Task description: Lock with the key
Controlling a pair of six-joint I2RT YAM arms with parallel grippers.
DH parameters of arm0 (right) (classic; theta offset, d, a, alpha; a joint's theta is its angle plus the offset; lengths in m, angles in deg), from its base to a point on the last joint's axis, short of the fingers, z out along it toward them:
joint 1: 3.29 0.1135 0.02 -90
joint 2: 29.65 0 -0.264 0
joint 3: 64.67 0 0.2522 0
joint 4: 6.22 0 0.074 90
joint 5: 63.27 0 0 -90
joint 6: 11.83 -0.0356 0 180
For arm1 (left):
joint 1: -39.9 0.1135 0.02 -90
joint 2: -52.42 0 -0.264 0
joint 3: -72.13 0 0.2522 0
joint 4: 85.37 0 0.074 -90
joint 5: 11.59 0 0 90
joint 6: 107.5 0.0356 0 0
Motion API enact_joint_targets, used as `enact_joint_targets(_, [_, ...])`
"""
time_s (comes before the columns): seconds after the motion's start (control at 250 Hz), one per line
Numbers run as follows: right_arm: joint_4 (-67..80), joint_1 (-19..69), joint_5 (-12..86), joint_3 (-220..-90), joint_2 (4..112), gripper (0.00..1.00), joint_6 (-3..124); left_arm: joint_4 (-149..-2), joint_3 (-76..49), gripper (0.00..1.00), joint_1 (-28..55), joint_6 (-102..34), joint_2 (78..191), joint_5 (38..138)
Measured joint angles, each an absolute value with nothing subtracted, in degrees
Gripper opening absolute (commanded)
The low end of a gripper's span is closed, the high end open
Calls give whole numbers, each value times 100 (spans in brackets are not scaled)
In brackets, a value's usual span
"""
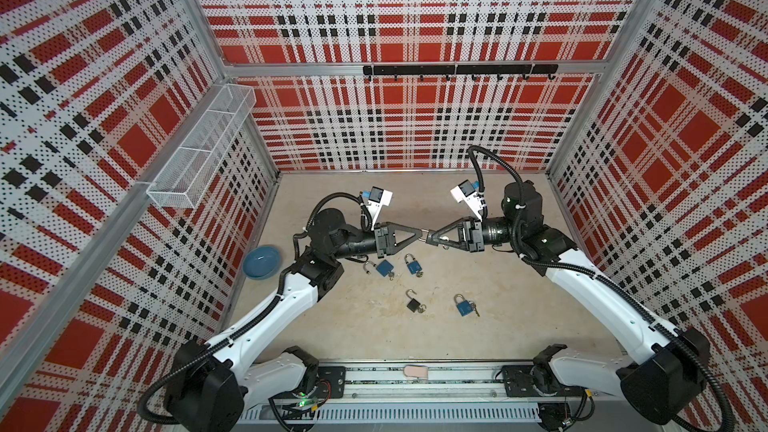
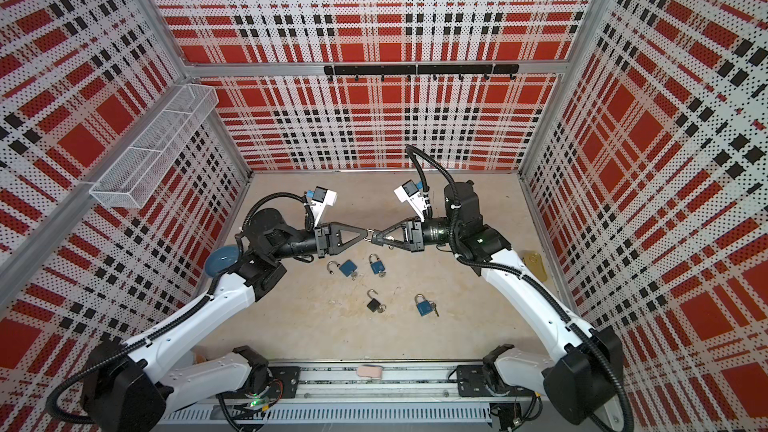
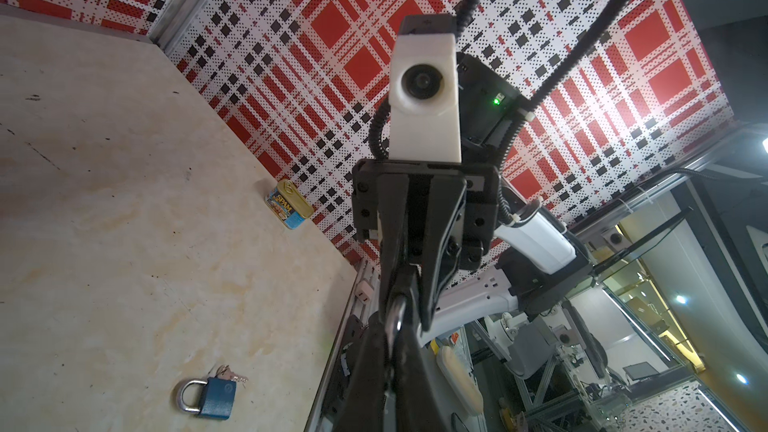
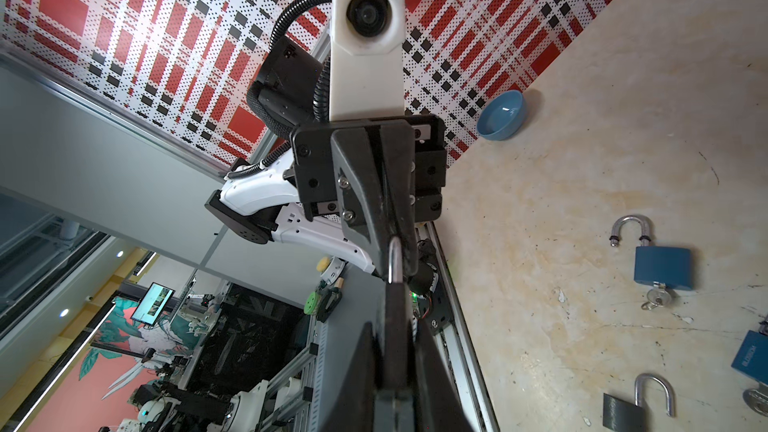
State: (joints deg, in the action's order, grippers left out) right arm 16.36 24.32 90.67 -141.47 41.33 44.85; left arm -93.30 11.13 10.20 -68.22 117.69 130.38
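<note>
Both arms meet in mid-air above the middle of the table [image 1: 519, 326].

- Left gripper [image 1: 419, 235]: jaws pinched tight on the steel shackle [image 4: 395, 257].
- Right gripper [image 1: 434, 238]: jaws narrow, clamped on the dark body of the padlock [image 2: 377, 238]. The body is mostly hidden by the fingers.
- So the padlock hangs between the two claws, clear of the table, well above the spares.
- Key [image 2: 389, 240]: I see a pale bit of metal inside the frame of the right fingers, which looks like the key and its ring at the base of the body. I cannot tell if it is seated in the cylinder.
- On the table: an open blue lock [image 1: 384, 267], a closed blue lock [image 1: 412, 265], an open black lock [image 1: 414, 304] and another blue lock [image 1: 463, 305]. Blue bowl [image 1: 262, 261] off to the left wall.

My read is that I am at the closing step, with the shackle and body set up for a squeeze. I cannot see whether the free leg is home.

The next move calls for a straight push along the shackle's axis with no twist. Then one claw must let go and take the key, which is a small target crowded by the right fingers.
</note>
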Motion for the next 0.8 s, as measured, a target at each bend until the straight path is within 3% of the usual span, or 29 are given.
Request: enact_joint_targets(0.8, [1433, 2277, 9120, -14115, 4210, 0, 4254, -9518, 1139, 0, 627, -6826, 11879, 12179])
